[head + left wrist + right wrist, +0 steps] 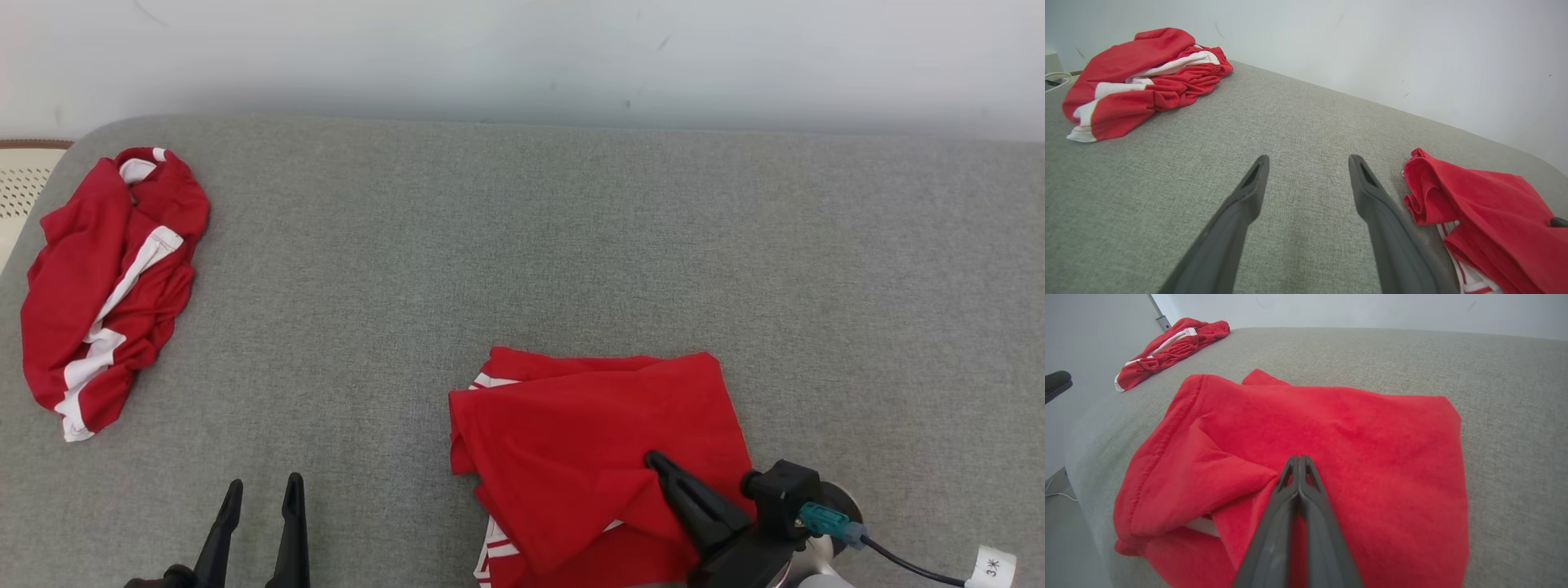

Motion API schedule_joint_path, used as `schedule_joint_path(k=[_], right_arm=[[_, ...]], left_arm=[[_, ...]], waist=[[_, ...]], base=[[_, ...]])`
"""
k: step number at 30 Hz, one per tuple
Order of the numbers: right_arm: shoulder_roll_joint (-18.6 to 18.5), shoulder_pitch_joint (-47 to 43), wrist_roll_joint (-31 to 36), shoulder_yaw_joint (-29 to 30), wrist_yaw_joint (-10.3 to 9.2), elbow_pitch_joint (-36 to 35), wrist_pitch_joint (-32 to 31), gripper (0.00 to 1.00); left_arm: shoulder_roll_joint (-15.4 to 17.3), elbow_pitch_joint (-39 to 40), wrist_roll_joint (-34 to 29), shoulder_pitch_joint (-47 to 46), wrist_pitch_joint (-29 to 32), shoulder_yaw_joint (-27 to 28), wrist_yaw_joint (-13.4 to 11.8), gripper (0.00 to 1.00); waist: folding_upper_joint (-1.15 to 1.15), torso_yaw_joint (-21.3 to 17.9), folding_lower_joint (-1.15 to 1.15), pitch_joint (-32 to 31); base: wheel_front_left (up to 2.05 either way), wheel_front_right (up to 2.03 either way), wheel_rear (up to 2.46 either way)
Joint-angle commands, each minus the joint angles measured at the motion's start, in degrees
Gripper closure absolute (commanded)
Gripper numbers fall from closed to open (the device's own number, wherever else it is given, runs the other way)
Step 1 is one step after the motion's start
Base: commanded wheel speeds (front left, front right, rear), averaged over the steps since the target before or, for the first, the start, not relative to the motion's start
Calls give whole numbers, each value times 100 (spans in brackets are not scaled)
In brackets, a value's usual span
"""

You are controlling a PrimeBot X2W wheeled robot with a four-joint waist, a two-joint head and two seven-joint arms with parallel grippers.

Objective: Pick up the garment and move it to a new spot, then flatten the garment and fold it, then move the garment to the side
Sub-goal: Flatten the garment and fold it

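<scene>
At the near edge of the grey padded surface [522, 245], the right gripper [1299, 458] is seen with its fingers pressed together, tips laid on the red garment [1351, 437] where creases gather. Whether cloth is pinched cannot be told. The garment is spread beneath and beyond the tips. To its left, apart from it, the left gripper [261, 486] is held spread over bare surface. Farther off, a second red-and-white garment [106, 286] is bunched at the far left.
</scene>
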State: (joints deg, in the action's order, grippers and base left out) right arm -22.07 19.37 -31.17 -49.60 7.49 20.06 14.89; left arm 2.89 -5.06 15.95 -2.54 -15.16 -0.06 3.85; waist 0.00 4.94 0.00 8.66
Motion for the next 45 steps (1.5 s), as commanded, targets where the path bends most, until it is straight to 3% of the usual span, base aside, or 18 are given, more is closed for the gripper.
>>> schedule_joint_path(k=[1, 15, 20, 24, 25, 28, 29, 37, 45], right_arm=[[-21, -34, -89, -71, 0, -28, 26, 100], [-147, 135, -1192, -1810, 0, -152, 26, 100], [-109, 318, -1436, -1994, 0, -168, 27, 100], [-120, 293, -1638, -1564, 0, -433, 27, 100], [-137, 261, -1683, -1382, 0, -550, 28, 97], [-226, 172, -1572, -742, -1, -783, 26, 21], [-245, 124, -1506, -541, 0, -830, 26, 0], [-340, -264, -1053, 814, 0, -797, 25, 0], [-295, -486, -1016, 1404, 0, -279, -25, 0]], left_arm=[[1, 10, 3, 51, -11, 18, -7, 0], [0, -22, 35, 115, -11, -27, -13, 0], [0, -13, 46, 113, -11, -30, -31, 0], [1, 25, 38, 147, -11, -19, -44, 0], [1, 30, 36, 147, -11, -5, -44, 0], [0, 56, 22, 129, -11, 24, -42, 0], [1, 65, 17, 132, -11, 37, -46, 0], [0, 189, -59, 160, -11, 132, -121, 0], [0, 236, -123, 192, -11, 238, -117, 0]], waist=[[0, -3, 0, -2], [0, 27, 0, -55], [0, 16, 0, -71], [0, -20, 0, -74], [0, -31, 0, -72], [0, -70, 0, -69], [0, -85, 0, -71], [0, -197, 0, -100], [0, -261, 0, -118]], base=[[0, 0, 0], [0, 0, 0], [0, 0, 0], [0, 0, 0], [0, 0, 0], [0, 0, 0], [0, 0, 0], [0, 0, 0], [0, 0, 0]])
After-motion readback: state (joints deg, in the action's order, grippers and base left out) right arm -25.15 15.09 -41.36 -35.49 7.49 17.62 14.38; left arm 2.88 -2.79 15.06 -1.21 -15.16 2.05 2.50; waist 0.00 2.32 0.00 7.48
